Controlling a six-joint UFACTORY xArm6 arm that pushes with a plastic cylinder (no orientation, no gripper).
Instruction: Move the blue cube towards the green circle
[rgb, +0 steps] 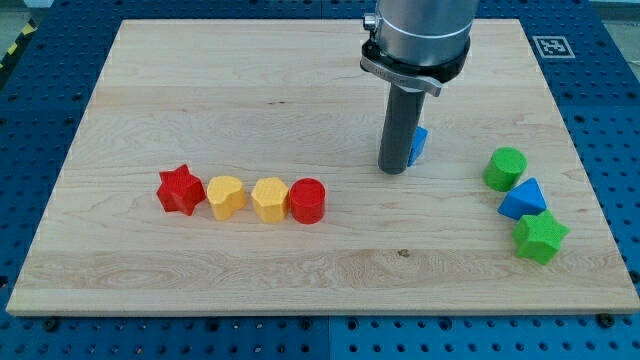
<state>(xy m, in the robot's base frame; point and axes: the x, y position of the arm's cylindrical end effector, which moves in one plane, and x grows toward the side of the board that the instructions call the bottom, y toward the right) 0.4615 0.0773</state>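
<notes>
The blue cube (419, 146) sits right of the board's middle, mostly hidden behind my rod. My tip (394, 171) rests on the board, touching or nearly touching the cube's left side. The green circle (505, 168) stands to the view's right of the cube, with a gap of bare wood between them.
A blue triangle (523, 199) and a green star (540, 238) lie just below the green circle. A row at the left holds a red star (181, 190), a yellow heart (226, 197), a yellow hexagon (269, 199) and a red circle (308, 201). The wooden board (250, 80) ends near the right-hand blocks.
</notes>
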